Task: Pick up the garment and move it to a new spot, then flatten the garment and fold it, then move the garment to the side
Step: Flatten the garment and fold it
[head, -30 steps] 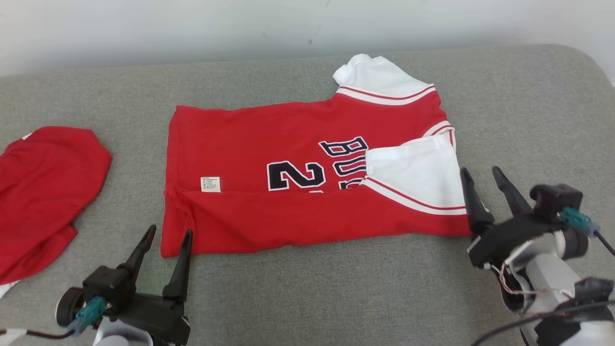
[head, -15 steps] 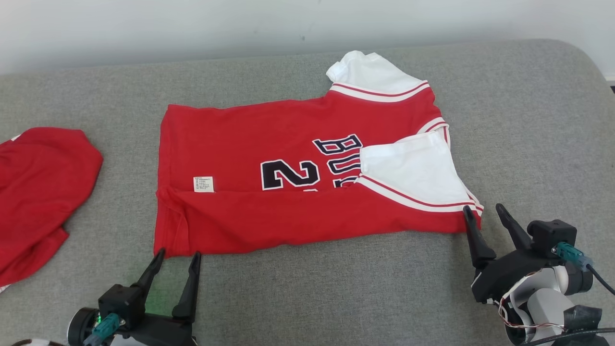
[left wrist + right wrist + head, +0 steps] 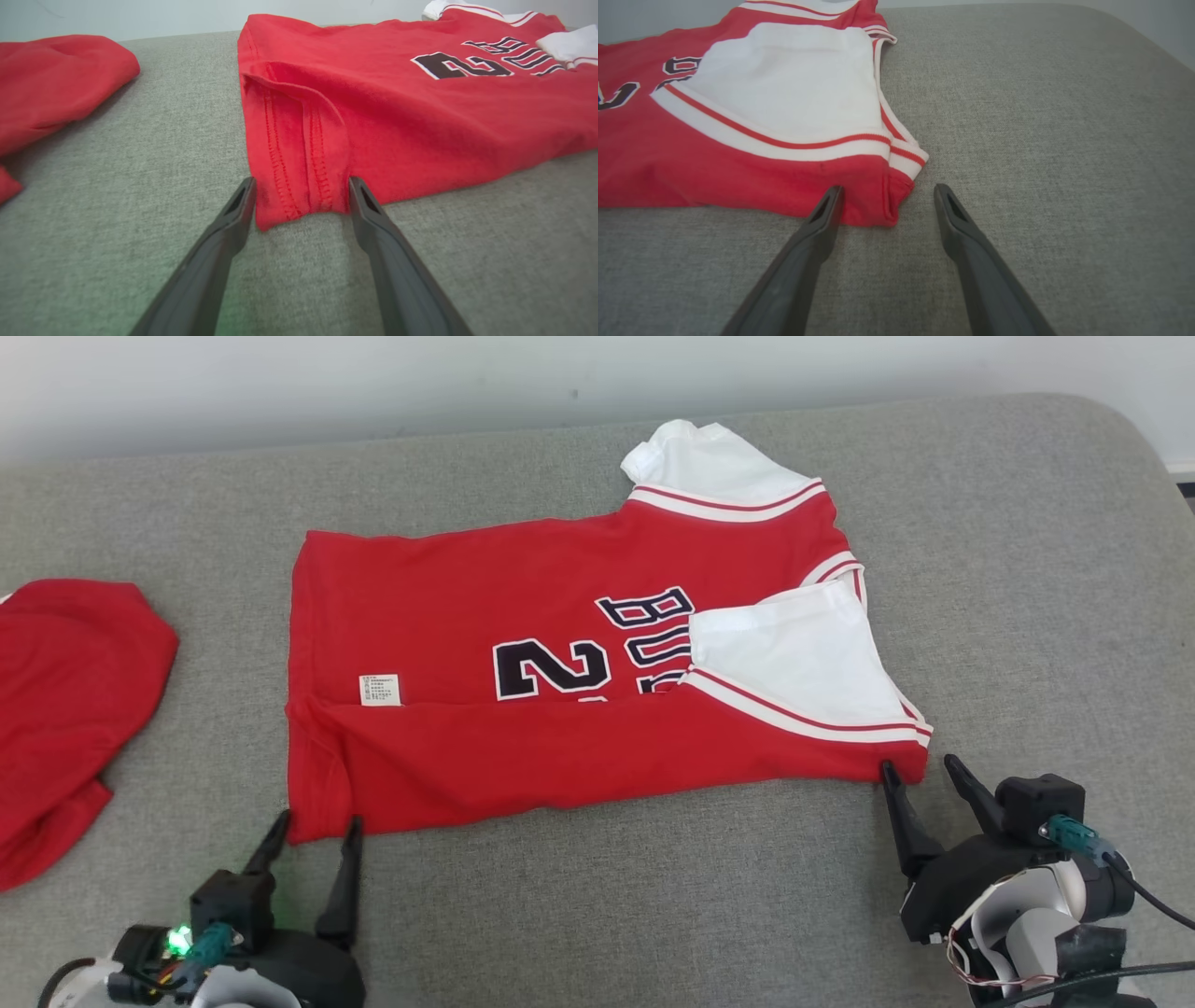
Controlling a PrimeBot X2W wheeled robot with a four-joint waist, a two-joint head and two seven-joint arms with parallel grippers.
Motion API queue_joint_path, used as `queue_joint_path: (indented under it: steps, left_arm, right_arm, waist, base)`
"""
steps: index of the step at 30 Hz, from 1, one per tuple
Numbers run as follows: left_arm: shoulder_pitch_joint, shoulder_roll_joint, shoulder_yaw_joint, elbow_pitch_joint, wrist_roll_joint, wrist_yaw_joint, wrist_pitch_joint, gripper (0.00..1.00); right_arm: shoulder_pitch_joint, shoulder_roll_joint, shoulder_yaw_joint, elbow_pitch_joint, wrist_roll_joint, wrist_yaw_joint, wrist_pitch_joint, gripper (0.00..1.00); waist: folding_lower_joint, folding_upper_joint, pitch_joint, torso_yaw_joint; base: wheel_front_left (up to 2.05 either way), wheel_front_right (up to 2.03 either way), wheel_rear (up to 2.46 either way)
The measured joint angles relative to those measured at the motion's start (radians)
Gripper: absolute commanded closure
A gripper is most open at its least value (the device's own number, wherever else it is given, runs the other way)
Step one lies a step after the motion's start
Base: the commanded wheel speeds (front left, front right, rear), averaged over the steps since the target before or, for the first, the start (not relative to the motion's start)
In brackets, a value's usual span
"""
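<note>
Jersey [image 3: 560,681]: flat, near edge folded over, cushion [image 3: 653,896] beneath. Left gripper [image 3: 318,818]: spread wide, empty, straddling jersey's hem corner. Right gripper [image 3: 919,764]: spread wide, empty, straddling jersey's shoulder corner.

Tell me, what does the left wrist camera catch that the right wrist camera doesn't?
Left wrist view: a second red garment lying apart, and the hem corner of the jersey between the fingers of the open left gripper. Right wrist view: the striped corner at the open right gripper. Both: the jersey, its dark lettering, white sleeve, grey cushion.
</note>
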Motion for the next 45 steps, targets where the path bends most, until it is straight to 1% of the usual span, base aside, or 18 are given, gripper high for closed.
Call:
queue_joint_path:
  steps: [3, 6, 7, 8, 9, 10, 12, 14, 17, 18, 21, 24, 25, 31, 34, 38, 44, 45]
  left_arm:
    - [-0.015, -0.003, 0.028, 0.012, 0.013, 0.03, 0.0, 0.0]
    - [-0.022, -0.006, 0.037, 0.031, 0.012, 0.027, -0.001, 0.0]
    - [-0.023, -0.007, 0.038, 0.039, 0.011, 0.019, -0.004, 0.0]
    - [-0.025, -0.009, 0.04, 0.047, 0.01, 0.011, -0.004, 0.24]
    - [-0.027, -0.01, 0.041, 0.049, 0.009, 0.01, -0.004, 0.66]
    - [-0.03, -0.011, 0.04, 0.053, 0.009, 0.0, -0.004, 1.0]
    - [-0.033, -0.02, 0.041, 0.055, -0.002, -0.018, -0.004, 1.0]
    - [-0.028, -0.029, 0.045, 0.042, -0.007, -0.025, -0.004, 1.0]
    - [0.006, -0.031, 0.057, 0.001, -0.012, -0.038, -0.003, 1.0]
    - [0.035, -0.035, 0.062, -0.029, -0.014, -0.05, -0.003, 1.0]
    - [0.093, -0.044, 0.061, -0.07, -0.013, -0.057, -0.003, 1.0]
    - [0.163, -0.068, 0.043, -0.11, -0.013, -0.063, -0.003, 1.0]
    - [0.185, -0.072, 0.036, -0.122, -0.013, -0.069, -0.003, 1.0]
    - [0.28, -0.096, 0.02, -0.17, -0.016, -0.069, -0.003, 1.0]
    - [0.319, -0.1, 0.025, -0.194, -0.023, -0.067, -0.003, 1.0]
    - [0.355, -0.102, 0.038, -0.216, -0.029, -0.057, -0.003, 1.0]
    - [0.363, -0.099, 0.047, -0.208, -0.031, -0.06, -0.003, 1.0]
    - [0.364, -0.099, 0.046, -0.199, -0.031, -0.061, -0.003, 0.87]
  right_arm:
    - [-0.01, 0.011, -0.005, 0.016, -0.016, 0.0, 0.002, 0.0]
    - [-0.014, 0.022, -0.007, 0.03, -0.025, 0.0, 0.01, 0.0]
    - [-0.016, 0.024, -0.006, 0.035, -0.028, 0.0, 0.014, 0.56]
    - [-0.018, 0.025, -0.007, 0.038, -0.034, 0.0, 0.014, 1.0]
    - [-0.021, 0.026, -0.008, 0.042, -0.035, 0.0, 0.013, 1.0]
    - [-0.026, 0.027, -0.01, 0.047, -0.035, 0.0, 0.01, 1.0]
    - [-0.03, 0.029, -0.017, 0.054, -0.041, 0.0, 0.007, 1.0]
    - [-0.03, 0.031, -0.026, 0.059, -0.04, 0.001, -0.001, 1.0]
    - [-0.021, 0.014, -0.057, 0.058, -0.035, 0.001, -0.012, 1.0]
    - [-0.004, 0.006, -0.079, 0.053, -0.03, 0.001, -0.018, 1.0]
    - [0.035, -0.009, -0.11, 0.026, -0.024, 0.001, -0.018, 1.0]
    - [0.102, -0.022, -0.14, -0.013, -0.019, 0.001, -0.007, 1.0]
    - [0.13, -0.027, -0.151, -0.028, -0.016, 0.001, 0.005, 1.0]
    - [0.296, -0.045, -0.227, -0.18, -0.016, 0.001, 0.082, 1.0]
    - [0.36, -0.039, -0.256, -0.27, -0.023, 0.001, 0.135, 1.0]
    - [0.414, -0.015, -0.275, -0.371, -0.023, 0.001, 0.198, 1.0]
    - [0.458, 0.003, -0.278, -0.426, -0.038, 0.001, 0.265, 1.0]
    - [0.462, 0.004, -0.28, -0.427, -0.041, 0.001, 0.28, 1.0]
  waist:
    - [0.0, 0.0, 0.007, -0.003]
    - [0.0, 0.0, 0.012, -0.005]
    - [0.0, -0.0001, 0.014, -0.005]
    - [0.0, -0.0001, 0.015, -0.004]
    - [-0.0001, 0.0, 0.015, -0.004]
    - [0.0, 0.0, 0.015, -0.003]
    - [0.0, 0.0, 0.012, -0.002]
    - [0.0001, 0.0, 0.005, -0.002]
    - [0.0001, 0.0, -0.012, -0.002]
    - [0.0, 0.0, -0.026, -0.002]
    - [0.0, 0.0, -0.05, -0.001]
    - [0.0, -0.0001, -0.079, 0.001]
    - [0.0, 0.0, -0.088, 0.002]
    - [-0.0001, -0.0001, -0.132, 0.013]
    - [-0.0001, -0.0001, -0.141, 0.013]
    - [-0.0001, -0.0002, -0.146, 0.009]
    - [0.0, -0.0003, -0.149, 0.011]
    - [0.0, -0.0002, -0.149, 0.011]
  base:
    - [0.0, 0.0, 0.0]
    - [0.0, 0.0, 0.0]
    - [0.0, 0.0, 0.0]
    - [0.0, 0.0, 0.0]
    - [0.0, 0.0, 0.0]
    - [0.0, 0.0, 0.0]
    - [0.0, 0.0, 0.0]
    - [0.0, 0.0, 0.0]
    - [0.0, 0.0, 0.0]
    - [0.0, 0.0, 0.0]
    - [0.0, 0.0, 0.0]
    - [0.0, 0.0, 0.0]
    - [0.0, 0.0, 0.0]
    - [0.0, 0.0, 0.0]
    - [0.0, 0.0, 0.0]
    - [0.0, 0.0, 0.0]
    - [0.0, 0.0, 0.0]
    - [0.0, 0.0, 0.0]
